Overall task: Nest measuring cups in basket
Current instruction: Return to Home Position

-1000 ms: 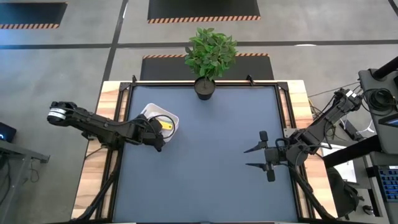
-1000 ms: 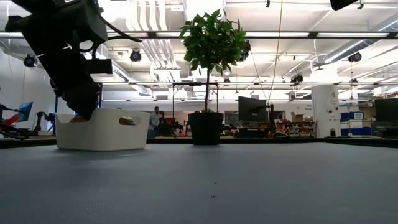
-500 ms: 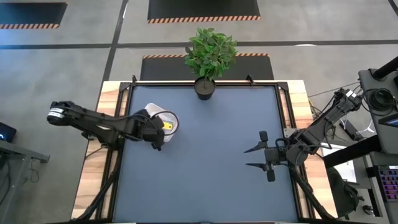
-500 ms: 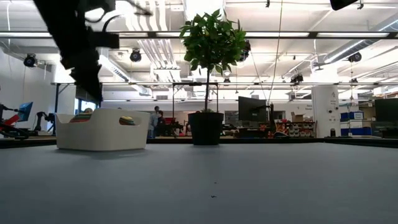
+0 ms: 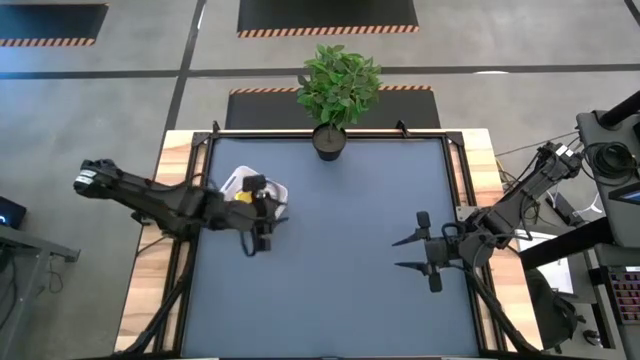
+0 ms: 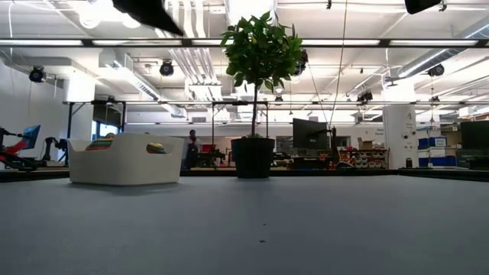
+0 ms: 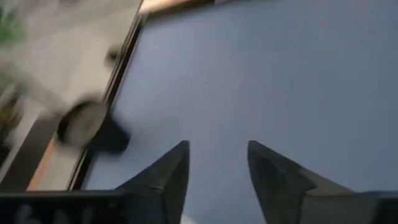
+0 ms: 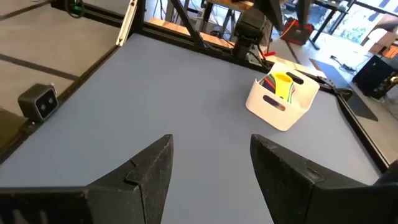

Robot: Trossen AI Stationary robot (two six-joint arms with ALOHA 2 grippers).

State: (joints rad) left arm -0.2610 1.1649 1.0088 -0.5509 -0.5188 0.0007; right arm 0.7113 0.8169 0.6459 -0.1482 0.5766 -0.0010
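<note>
The white basket (image 5: 276,190) rests by its base on the far-left part of the blue mat; it also shows in the low view (image 6: 126,160) and the right wrist view (image 8: 281,102). Measuring cups sit inside it: a yellow one (image 8: 283,84) stands out, and red and green rims (image 6: 98,144) peek over the wall. My left gripper (image 5: 272,213) hovers high over the basket, open and empty (image 7: 217,149). My right gripper (image 5: 395,254) waits open at the mat's right side (image 8: 211,146), far from the basket.
A potted plant in a black pot (image 5: 329,140) stands at the middle of the mat's far edge (image 6: 253,156). A small camera box (image 8: 38,101) sits at the mat's edge. Bare blue mat (image 5: 340,290) stretches between the basket and my right gripper.
My left gripper has risen from inside the basket, climbing out of the low view's top, and has swung a little toward the table's right. The basket has stayed where it was.
</note>
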